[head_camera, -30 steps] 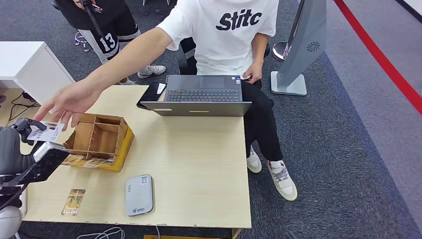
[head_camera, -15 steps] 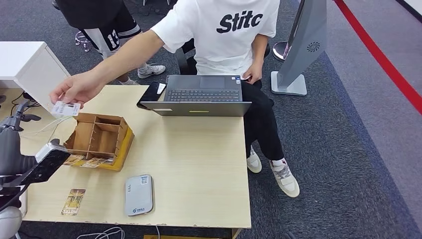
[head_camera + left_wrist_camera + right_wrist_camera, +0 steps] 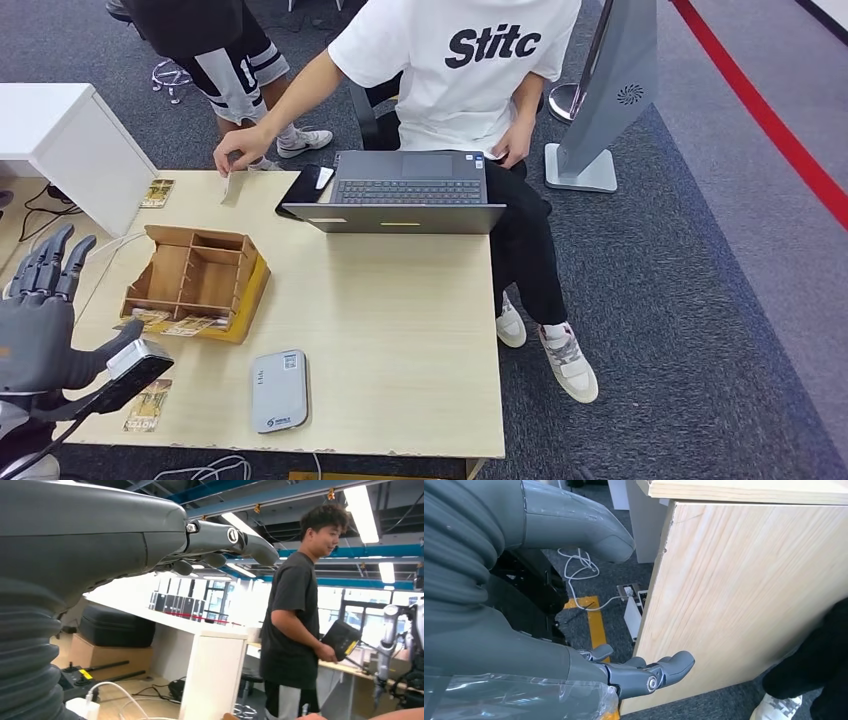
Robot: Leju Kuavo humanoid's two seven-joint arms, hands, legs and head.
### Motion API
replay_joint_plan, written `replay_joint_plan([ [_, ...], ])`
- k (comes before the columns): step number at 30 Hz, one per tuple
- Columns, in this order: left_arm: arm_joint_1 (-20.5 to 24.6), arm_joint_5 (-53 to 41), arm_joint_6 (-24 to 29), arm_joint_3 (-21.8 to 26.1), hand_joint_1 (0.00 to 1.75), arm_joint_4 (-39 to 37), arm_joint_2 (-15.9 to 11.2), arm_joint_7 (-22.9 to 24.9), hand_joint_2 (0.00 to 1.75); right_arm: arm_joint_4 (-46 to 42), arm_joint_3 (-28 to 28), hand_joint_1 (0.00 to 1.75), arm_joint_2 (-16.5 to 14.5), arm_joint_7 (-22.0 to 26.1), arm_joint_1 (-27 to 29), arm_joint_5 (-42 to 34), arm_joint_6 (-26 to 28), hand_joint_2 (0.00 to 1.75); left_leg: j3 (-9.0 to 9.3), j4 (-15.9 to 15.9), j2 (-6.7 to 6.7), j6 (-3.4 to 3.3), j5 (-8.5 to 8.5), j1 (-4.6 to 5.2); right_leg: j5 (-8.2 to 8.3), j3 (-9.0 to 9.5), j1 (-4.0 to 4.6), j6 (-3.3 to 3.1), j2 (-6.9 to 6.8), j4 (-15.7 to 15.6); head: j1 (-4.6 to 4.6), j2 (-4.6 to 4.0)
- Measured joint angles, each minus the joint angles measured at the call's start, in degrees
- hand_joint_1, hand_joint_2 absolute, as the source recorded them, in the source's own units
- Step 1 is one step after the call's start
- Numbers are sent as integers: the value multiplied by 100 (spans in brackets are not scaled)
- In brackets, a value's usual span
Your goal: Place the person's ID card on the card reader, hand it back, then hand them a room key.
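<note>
My left hand hovers over the table's left front edge with its fingers spread and nothing in it; the left wrist view shows those fingers stretched out and empty. The seated person in the white shirt pinches the ID card over the far left of the table. The grey card reader lies flat near the front edge. One room key card lies left of the reader, and more key cards sit at the foot of the wooden box. My right hand hangs beside the table's side panel, holding nothing.
A wooden divider box stands at the left of the table. A laptop and a black phone sit at the far edge. Another card lies at the far left corner. A second person in dark clothes stands behind.
The person took the ID card out of my left hand and drew it back to the table's far side. My left hand dropped toward the front edge, fingers spread.
</note>
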State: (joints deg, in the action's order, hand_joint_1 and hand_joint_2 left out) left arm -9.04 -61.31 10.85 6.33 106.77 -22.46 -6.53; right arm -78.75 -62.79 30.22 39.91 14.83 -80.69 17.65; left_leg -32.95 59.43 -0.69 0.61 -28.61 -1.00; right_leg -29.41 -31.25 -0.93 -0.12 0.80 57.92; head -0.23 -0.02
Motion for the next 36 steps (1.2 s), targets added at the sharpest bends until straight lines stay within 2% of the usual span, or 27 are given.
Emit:
replay_joint_plan([
  [6,-309,-552,-31,-101,0,-75,-271,-43,175,-7,-1,0,20,8,-2,-10,-108,175,1,0,2,0,0,0,0,-1,0,0,5,0,-3,0],
  [11,-397,-554,-25,-115,0,-448,-420,44,175,-1,1,0,46,11,-18,-14,-135,175,-1,0,0,0,0,0,0,0,0,0,1,0,-3,0],
  [20,-81,-707,-24,-113,0,-1347,-421,157,175,69,-1,0,51,-66,-104,32,-209,175,1,0,0,0,1,0,1,2,0,0,0,0,1,0],
  [26,87,-755,-80,-114,0,-1644,-408,198,175,125,-1,0,50,-98,-137,47,-240,175,0,0,-1,0,1,0,0,-1,0,0,0,0,3,0],
  [36,491,-935,-217,-196,0,-2065,-241,322,175,250,-5,0,36,-197,-225,152,-335,175,0,0,1,0,0,0,1,-1,0,0,3,0,3,0],
])
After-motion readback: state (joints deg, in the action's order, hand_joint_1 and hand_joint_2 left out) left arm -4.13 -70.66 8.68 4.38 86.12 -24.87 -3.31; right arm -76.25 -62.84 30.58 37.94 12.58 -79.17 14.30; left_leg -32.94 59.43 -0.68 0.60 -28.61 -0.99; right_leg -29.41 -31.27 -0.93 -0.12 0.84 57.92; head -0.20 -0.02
